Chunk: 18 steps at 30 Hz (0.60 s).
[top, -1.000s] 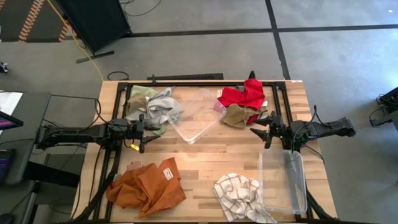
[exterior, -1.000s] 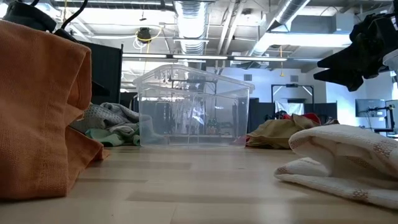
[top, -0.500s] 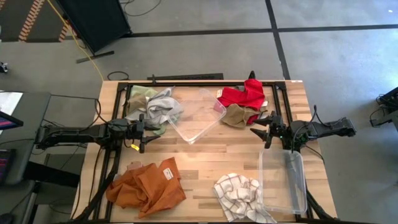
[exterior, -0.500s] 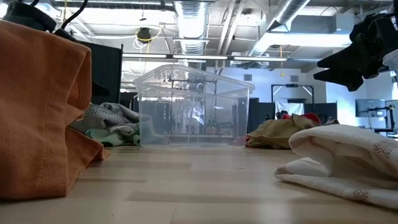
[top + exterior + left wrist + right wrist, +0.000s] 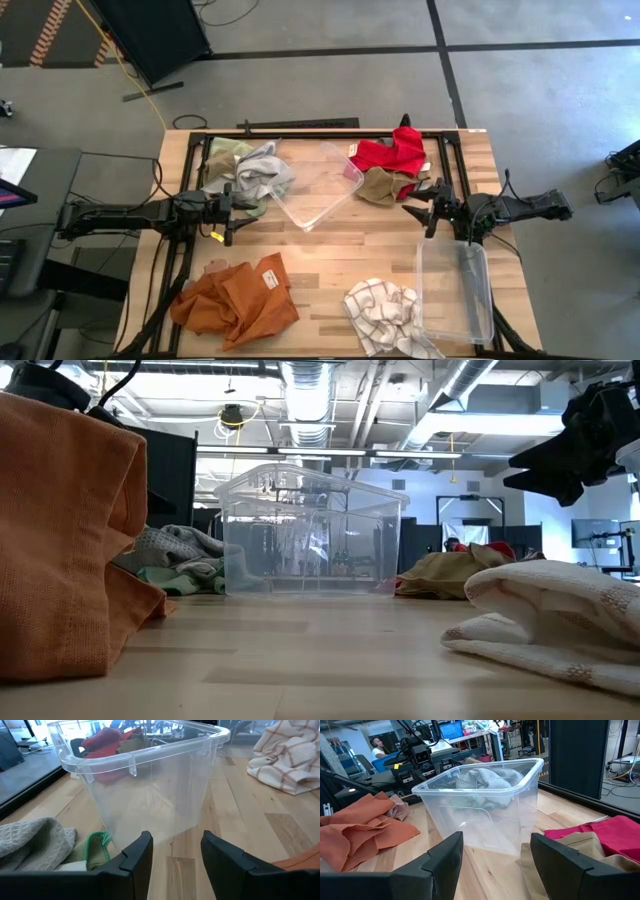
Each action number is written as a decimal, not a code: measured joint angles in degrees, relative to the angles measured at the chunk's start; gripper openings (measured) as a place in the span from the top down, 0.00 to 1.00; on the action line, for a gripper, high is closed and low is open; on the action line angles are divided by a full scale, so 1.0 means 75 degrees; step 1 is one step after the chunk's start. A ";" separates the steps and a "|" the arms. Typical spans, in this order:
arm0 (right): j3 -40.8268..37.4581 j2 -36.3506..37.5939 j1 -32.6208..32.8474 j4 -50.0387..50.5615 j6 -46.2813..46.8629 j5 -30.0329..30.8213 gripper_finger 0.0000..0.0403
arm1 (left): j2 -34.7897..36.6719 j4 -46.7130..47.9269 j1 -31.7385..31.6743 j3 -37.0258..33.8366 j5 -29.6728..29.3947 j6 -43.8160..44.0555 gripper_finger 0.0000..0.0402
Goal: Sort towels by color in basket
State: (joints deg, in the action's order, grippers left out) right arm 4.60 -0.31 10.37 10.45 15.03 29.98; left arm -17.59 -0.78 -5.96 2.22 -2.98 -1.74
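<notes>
Towels (image 5: 236,300) scattered on table (image 5: 320,255), both claws open

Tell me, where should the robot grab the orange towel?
Probably from above, pinching a raised fold near the middle of the orange towel. It lies crumpled on the table with ridges standing up, so a fold is easier to pinch than a flat edge.

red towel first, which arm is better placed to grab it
Right, probably. The right gripper hangs open beside the red towel and tan towel. The left gripper sits across the bin, by the grey towel.
</notes>
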 joint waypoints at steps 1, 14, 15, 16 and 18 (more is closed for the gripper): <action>-0.0003 0.0000 0.0000 -0.0020 0.0000 0.0003 0.36 | -0.0001 -0.0001 0.0000 -0.0003 -0.0001 0.0000 0.60; -0.0012 0.0001 0.0000 -0.0130 0.0003 0.0011 0.36 | 0.0000 -0.0001 -0.0001 -0.0001 -0.0001 0.0000 0.60; -0.0012 0.0002 0.0000 -0.0132 0.0003 0.0011 0.36 | 0.0000 0.0000 0.0000 -0.0001 -0.0002 0.0000 0.60; -0.0012 0.0000 0.0000 -0.0133 0.0005 0.0011 0.36 | 0.0000 -0.0002 -0.0002 -0.0001 -0.0001 0.0000 0.60; -0.0012 0.0002 0.0000 -0.0135 0.0006 0.0011 0.36 | -0.0002 0.0000 -0.0003 0.0000 0.0000 0.0000 0.60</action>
State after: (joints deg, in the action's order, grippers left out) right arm 4.51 -0.30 10.37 9.44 15.07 30.06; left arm -17.60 -0.78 -5.98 2.22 -2.98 -1.74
